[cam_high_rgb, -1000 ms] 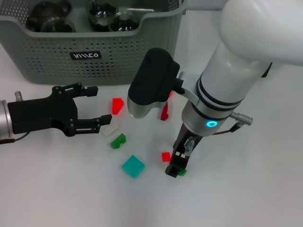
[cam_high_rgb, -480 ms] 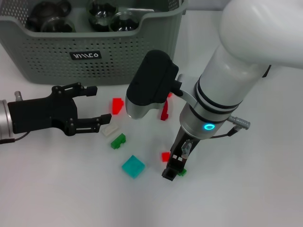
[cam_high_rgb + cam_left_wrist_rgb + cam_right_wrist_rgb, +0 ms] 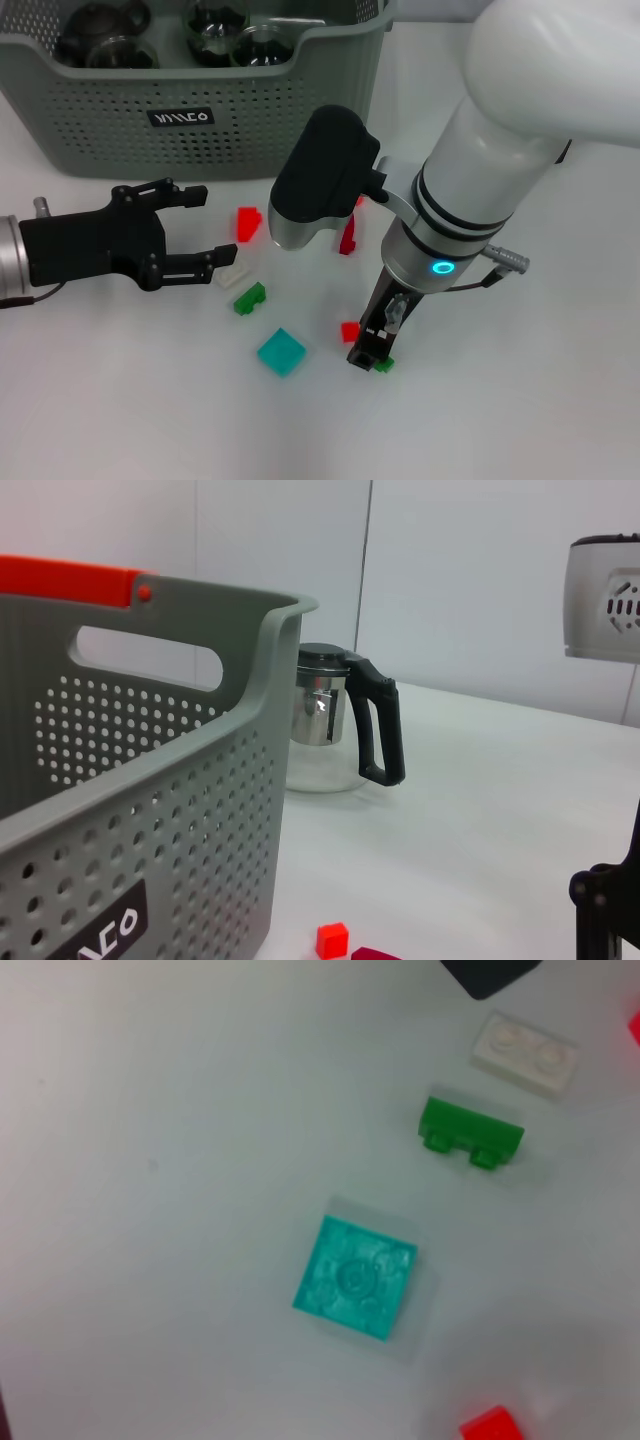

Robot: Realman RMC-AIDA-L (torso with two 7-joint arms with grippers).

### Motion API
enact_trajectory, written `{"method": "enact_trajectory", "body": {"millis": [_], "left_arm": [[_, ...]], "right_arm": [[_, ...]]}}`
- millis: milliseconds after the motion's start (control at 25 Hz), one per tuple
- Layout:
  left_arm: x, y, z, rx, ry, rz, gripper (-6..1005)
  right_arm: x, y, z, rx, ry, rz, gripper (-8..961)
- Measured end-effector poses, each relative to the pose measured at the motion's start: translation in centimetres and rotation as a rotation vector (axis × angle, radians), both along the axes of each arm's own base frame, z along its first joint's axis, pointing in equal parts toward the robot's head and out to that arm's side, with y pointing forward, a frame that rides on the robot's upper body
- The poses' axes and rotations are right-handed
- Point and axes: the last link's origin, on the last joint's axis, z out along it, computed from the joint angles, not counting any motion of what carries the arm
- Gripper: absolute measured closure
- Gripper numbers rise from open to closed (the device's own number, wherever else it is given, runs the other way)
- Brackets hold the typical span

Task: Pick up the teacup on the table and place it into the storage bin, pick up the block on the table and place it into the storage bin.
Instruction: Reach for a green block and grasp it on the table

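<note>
At the left edge of the head view the left gripper lies low over the white table, its arm cut off by the frame, its black fingers spread apart with nothing between them; one fingertip ends just beside a white block. Behind it stands the storage bin, only its near wall and rim in view, with dark glassware inside that is too cropped to identify; no teacup can be made out on the table. Loose blocks lie to the right of the open gripper: a red one, a green one and a flat teal one. The right arm's bulky housing hides part of a dark red piece. Further right, the right gripper points down at the table beside a small red cube, touching a small green block that it mostly hides; whether its fingers clamp that block cannot be told. The left wrist view shows a glass pitcher beyond the bin's corner.
</note>
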Motion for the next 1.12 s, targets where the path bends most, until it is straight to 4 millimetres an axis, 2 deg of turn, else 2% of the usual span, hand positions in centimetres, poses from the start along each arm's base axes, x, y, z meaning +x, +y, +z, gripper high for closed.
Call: {"method": "enact_trajectory", "body": {"millis": [200, 400, 760, 960, 1120], "left_arm": [[-0.01, -0.01, -0.03, -0.001, 0.002, -0.003, 151], [-0.12, -0.2, -0.11, 0.001, 0.003, -0.004, 150], [-0.08, -0.23, -0.14, 0.0, 0.001, -0.008, 150], [-0.05, -0.21, -0.16, 0.0, 0.001, -0.01, 150], [-0.15, -0.21, -0.16, 0.004, 0.002, -0.005, 150]], "right_arm": [[0.26, 0.04, 0.01, 0.002, -0.006, -0.011, 400], [0.34, 0.03, 0.03, 0.007, -0.011, -0.024, 531], [0.54, -0.28, 0.21, -0.006, -0.031, -0.04, 526], [0.56, -0.28, 0.23, 0.0, -0.037, -0.053, 570], [0.6, -0.29, 0.22, 0.001, -0.04, -0.056, 645]]}}
